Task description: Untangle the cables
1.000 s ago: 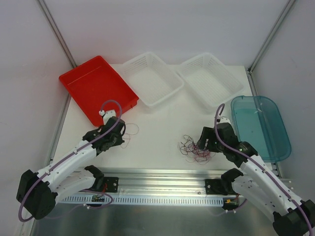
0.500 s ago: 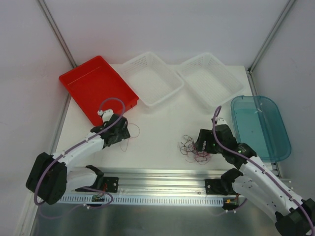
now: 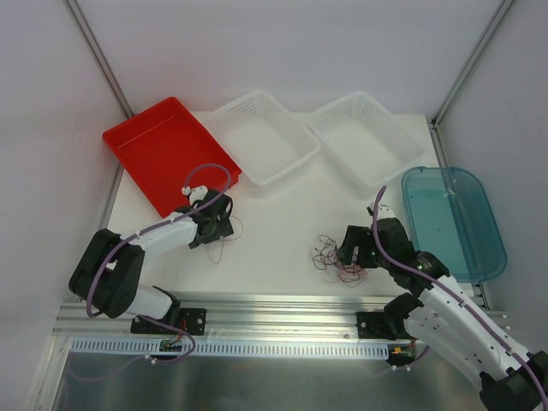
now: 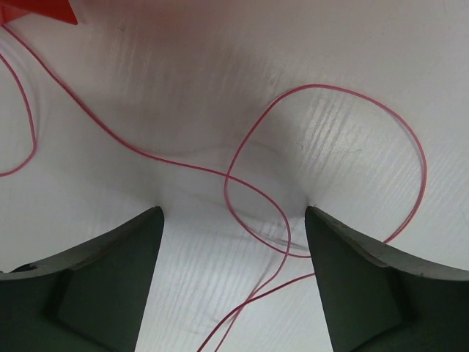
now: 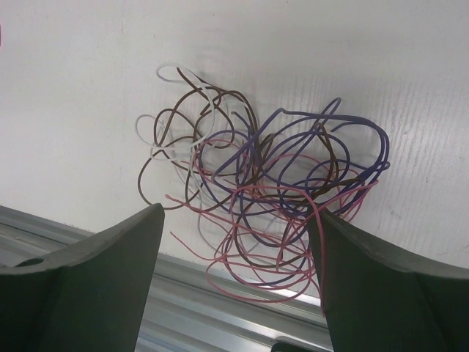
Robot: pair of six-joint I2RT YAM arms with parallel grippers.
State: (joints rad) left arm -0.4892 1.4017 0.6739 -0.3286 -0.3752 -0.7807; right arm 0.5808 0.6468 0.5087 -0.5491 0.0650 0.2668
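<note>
A tangle of purple, brown, pink and white cables (image 3: pixel 336 255) lies near the table's front edge. In the right wrist view the cable tangle (image 5: pixel 271 183) spreads just beyond my jaws, with pink loops reaching between them. My right gripper (image 3: pixel 353 248) (image 5: pixel 234 220) is open and holds nothing. A single thin red cable (image 3: pixel 225 238) lies loose in loops on the table to the left. My left gripper (image 3: pixel 214 227) (image 4: pixel 233 220) stands open right over it, and the red cable (image 4: pixel 253 198) crosses the gap between the fingers ungripped.
At the back left sits a red tray (image 3: pixel 163 150), its corner (image 4: pixel 37 9) showing in the left wrist view. Two white baskets (image 3: pixel 265 141) (image 3: pixel 364 137) stand at the back, a teal bin (image 3: pixel 449 218) at the right. An aluminium rail (image 3: pixel 282 310) runs along the front edge.
My left gripper has opened, let go of the red cable and shifted a little back and right. The right gripper edged left toward the tangle, still open.
</note>
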